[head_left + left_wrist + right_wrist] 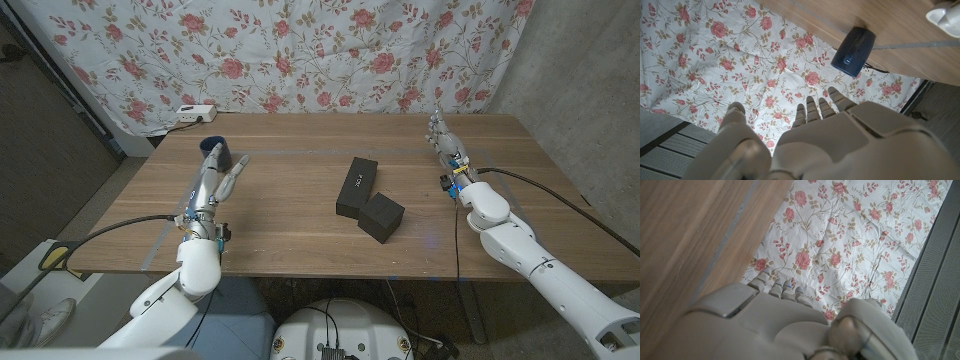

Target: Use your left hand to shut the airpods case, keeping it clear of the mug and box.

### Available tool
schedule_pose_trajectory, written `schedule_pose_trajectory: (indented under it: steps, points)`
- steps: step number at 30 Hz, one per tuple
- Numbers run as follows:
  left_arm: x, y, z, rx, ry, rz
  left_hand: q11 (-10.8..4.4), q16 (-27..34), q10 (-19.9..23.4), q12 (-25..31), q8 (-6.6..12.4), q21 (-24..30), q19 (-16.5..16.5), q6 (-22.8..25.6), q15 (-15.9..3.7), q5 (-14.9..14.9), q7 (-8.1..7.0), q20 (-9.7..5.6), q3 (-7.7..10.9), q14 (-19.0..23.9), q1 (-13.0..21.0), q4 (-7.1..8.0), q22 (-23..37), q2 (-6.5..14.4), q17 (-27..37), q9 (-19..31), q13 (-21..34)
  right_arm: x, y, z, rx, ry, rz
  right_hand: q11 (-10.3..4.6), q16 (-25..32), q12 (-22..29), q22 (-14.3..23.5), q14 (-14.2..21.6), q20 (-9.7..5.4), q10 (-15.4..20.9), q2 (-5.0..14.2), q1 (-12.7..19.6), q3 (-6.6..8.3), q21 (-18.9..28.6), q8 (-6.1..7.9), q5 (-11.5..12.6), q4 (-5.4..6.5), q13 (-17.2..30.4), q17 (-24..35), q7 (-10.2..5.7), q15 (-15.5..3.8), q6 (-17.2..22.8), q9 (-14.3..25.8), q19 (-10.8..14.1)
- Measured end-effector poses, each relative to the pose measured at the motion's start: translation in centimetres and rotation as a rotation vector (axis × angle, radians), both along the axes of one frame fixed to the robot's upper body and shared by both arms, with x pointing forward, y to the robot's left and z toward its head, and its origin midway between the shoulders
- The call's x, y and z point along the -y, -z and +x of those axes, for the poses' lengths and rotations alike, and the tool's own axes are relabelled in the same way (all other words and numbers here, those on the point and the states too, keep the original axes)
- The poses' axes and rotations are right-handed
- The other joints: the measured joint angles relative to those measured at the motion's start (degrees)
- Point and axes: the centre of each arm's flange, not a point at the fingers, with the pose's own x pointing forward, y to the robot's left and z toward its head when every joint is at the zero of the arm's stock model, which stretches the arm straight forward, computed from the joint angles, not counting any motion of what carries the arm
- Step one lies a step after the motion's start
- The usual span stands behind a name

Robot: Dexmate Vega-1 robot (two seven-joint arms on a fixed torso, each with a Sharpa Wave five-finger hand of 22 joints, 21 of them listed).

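- Left hand (pixel 222 178) hovers over the table's left side, fingers apart, holding nothing, right next to the dark blue mug (pixel 213 152).
- Airpods case (pixel 946 15) is a white thing near the mug in the left wrist view; can't tell if the lid's up.
- Right hand (pixel 443 142) is over on the far right, fingers straight and empty.
- Two black boxes (pixel 368 200) sit mid-table, touching.
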Motion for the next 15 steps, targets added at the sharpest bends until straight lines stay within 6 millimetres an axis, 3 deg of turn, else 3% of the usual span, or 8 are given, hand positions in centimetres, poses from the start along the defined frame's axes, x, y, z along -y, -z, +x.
schedule_pose_trajectory:
  steps: [15]
  points:
    - [-1.5, 0.7, -0.8, -0.025, -0.072, 0.016, 0.0, 0.0, -0.01, 0.0, 0.0, 0.0, 0.0, 0.0, 0.0, 0.0, 0.0, 0.0, 0.0, 0.0, 0.52, 0.0, 0.0, -0.07, 0.0, 0.0, -0.01, -0.5, -0.2, 0.0, 0.015, -0.019, -0.009, 0.0, 0.0, 0.0, 0.0, 0.0, 0.0, 0.0, 0.23, 0.23, 0.0, 0.0, 0.0, 0.0, 0.0, 0.0, 0.0, 0.0, 0.0, 0.0, 0.01, 0.0]
